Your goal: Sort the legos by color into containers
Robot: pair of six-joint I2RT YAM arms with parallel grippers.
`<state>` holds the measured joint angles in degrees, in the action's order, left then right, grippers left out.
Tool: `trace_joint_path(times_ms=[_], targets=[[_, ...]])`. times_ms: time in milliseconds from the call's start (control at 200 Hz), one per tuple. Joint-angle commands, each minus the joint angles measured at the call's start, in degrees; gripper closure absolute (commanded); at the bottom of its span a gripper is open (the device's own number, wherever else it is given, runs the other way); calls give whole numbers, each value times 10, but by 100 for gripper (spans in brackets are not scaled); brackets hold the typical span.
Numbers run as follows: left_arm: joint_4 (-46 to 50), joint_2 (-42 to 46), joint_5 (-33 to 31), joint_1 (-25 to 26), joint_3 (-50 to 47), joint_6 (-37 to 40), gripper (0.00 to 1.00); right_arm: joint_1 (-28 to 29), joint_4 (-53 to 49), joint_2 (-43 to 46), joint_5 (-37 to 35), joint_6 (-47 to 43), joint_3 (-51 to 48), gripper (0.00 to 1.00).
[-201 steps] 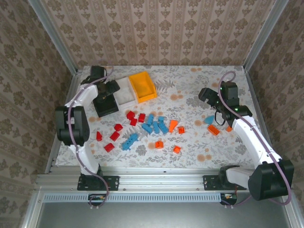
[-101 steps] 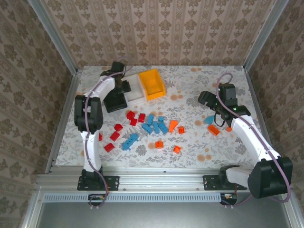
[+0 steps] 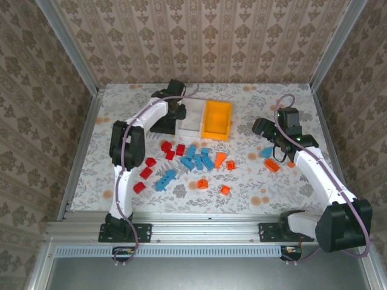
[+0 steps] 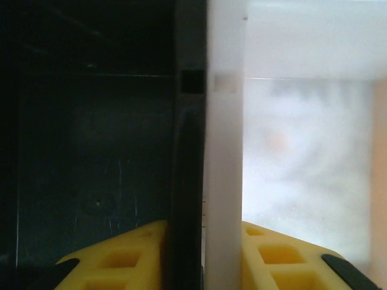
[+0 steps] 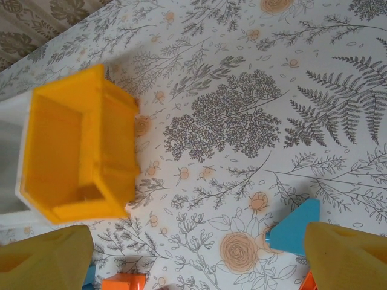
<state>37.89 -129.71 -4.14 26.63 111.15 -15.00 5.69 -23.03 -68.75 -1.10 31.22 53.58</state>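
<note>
Black, white and orange-yellow, left to right: a black rectangular plastic bin, a white rectangular plastic bin and an orange-yellow rectangular plastic bin stand in a row toward the far middle of the floral-patterned counter. Their side walls touch or nearly touch. The left end effector straddles the neighbouring walls of the black and white bins. One yellow finger sits inside each bin, and the pair pinches the two walls together.

The right end effector hangs above the right part of the counter with its fingers spread wide and nothing between them. A blue wedge-shaped lego lies just beside its right finger.

Sorting looks not yet begun. The small studded plastic legos all lie loose on the counter, nearer the arms than the bins. Red ones lie toward the left and blue ones in the middle. Orange ones are mixed among these and to their right, with a few more near the right arm. The orange-yellow bin's inside is bare. The parts of the black and white bins seen from the left wrist hold no brick. By my judgement the bins are only being positioned, and every lego is yet to be picked up and dropped in by colour.
</note>
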Motion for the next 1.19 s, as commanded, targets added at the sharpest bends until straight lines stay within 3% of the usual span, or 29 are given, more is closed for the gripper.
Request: trace_joint_path(times_ms=[0,405,700,880,1190], targets=[[-17,-1,-12,25,-10,38,69,3,-22,11,-15,-11,-8,9],[25,-11,-28,20,-12,-120,74,3,-30,18,-26,-7,-12,9],[38,-6,-20,39,-8,-162,70,0,-46,-40,-85,11,-14,14],[31,9,-6,41,-30,-183,53,-2,-47,-106,-92,24,-9,23],[9,103,58,40,-68,-156,16,-2,-41,-186,-77,25,-1,13]])
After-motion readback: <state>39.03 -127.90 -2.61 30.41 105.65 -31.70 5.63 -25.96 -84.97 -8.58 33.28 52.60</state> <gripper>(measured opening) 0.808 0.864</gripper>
